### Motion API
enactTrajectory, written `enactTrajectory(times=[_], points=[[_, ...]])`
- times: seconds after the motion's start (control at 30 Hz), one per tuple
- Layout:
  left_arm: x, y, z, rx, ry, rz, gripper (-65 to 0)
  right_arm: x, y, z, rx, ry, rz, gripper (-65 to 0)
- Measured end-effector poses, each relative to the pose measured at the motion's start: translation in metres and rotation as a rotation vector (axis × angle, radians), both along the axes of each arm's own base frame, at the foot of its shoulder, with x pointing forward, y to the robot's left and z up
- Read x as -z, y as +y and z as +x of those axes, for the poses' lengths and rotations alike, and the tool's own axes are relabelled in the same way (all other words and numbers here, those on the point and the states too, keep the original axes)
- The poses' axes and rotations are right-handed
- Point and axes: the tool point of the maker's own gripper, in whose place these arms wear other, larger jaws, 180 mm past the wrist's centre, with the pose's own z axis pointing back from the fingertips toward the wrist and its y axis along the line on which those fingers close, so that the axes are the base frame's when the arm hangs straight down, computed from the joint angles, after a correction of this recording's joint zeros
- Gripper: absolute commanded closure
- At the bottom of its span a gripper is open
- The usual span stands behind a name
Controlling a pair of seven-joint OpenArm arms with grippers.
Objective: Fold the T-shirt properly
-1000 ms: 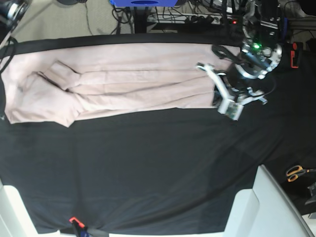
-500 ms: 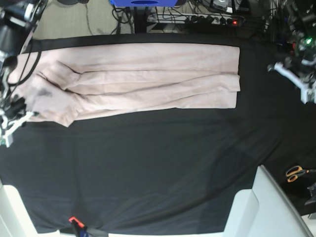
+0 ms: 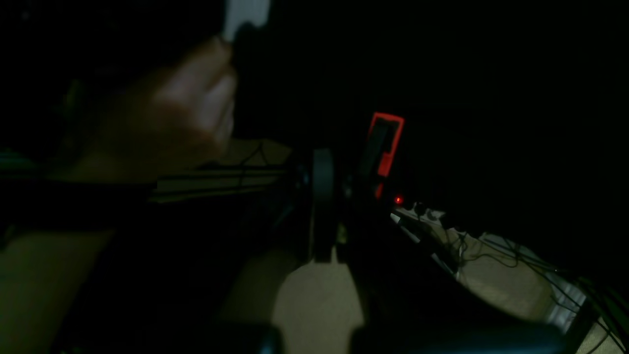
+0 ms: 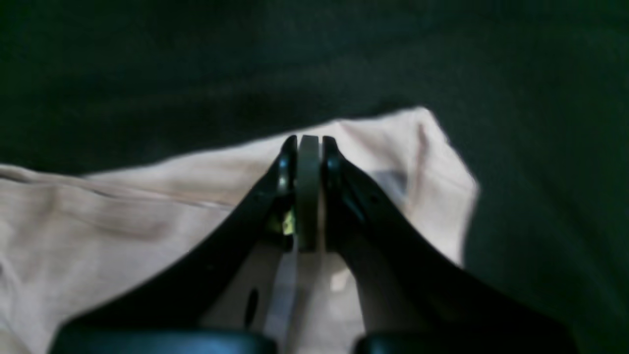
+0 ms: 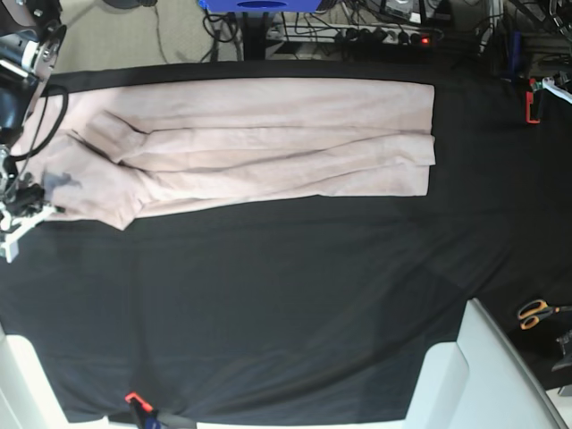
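Observation:
The pale pink T-shirt lies as a long folded band across the far part of the black cloth. My right gripper is shut and is down on the shirt's near left corner; I see no fabric between its fingers. In the base view that gripper sits at the shirt's left end. My left gripper looks shut in a very dark wrist view, pointing off the table toward the floor. It holds nothing that I can see and is outside the base view.
A red clamp grips the table's far right edge, and another the near edge. Scissors lie at the right. A white block fills the near right corner. Cables and a power strip run behind the table.
The left arm has let go of the shirt's right end and pulled away to the upper right, out of the base view. The right arm came in at the shirt's left end.

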Motion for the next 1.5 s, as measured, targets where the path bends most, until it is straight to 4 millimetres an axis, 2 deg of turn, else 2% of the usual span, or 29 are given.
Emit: enactTrajectory(times=[0.13,0.3,0.43,0.77,0.83,0.93,1.03,1.1,1.23,1.3,1.37,1.5], points=[[0.001,0.0,-0.001,-0.001,0.003,0.001,0.0,0.012,-0.001,-0.005,0.046,0.006,0.023,-1.2],[0.002,-0.001,-0.001,0.001,0.004,-0.003,0.0,0.014,-0.014,-0.002,0.09,-0.039,0.01,-1.4],[0.014,0.002,-0.008,-0.022,0.029,-0.024,0.0,0.015,-0.027,-0.004,0.135,-0.052,-0.009,-1.4],[0.018,0.002,-0.009,-0.03,0.03,-0.038,0.0,0.011,-0.04,-0.005,0.191,-0.077,-0.058,-0.9],[0.018,0.003,-0.008,-0.03,0.028,-0.038,0.0,0.005,-0.044,-0.004,0.187,-0.08,-0.088,-0.9],[0.016,0.002,0.0,-0.027,0.005,-0.041,0.0,-0.025,-0.042,0.002,0.157,-0.182,-0.156,-0.9],[0.016,0.0,0.003,-0.022,-0.002,-0.047,0.0,-0.066,-0.015,-0.003,0.076,-0.264,-0.211,-1.4],[0.015,0.002,0.003,-0.033,-0.003,-0.041,0.0,-0.075,0.022,-0.016,-0.012,-0.214,-0.215,-1.2],[0.014,-0.001,0.012,-0.019,-0.03,-0.05,0.0,-0.085,0.15,-0.034,-0.334,-0.184,-0.098,-1.1],[0.018,-0.004,0.011,-0.006,0.0,-0.046,0.0,-0.085,0.196,-0.047,-0.436,-0.145,-0.059,-1.1],[0.02,-0.008,0.015,0.011,0.002,-0.052,0.0,-0.084,0.223,-0.052,-0.513,-0.108,-0.05,-0.9],[0.027,-0.02,0.021,0.042,0.002,-0.078,0.0,-0.079,0.252,-0.051,-0.541,-0.081,-0.027,-0.9]])
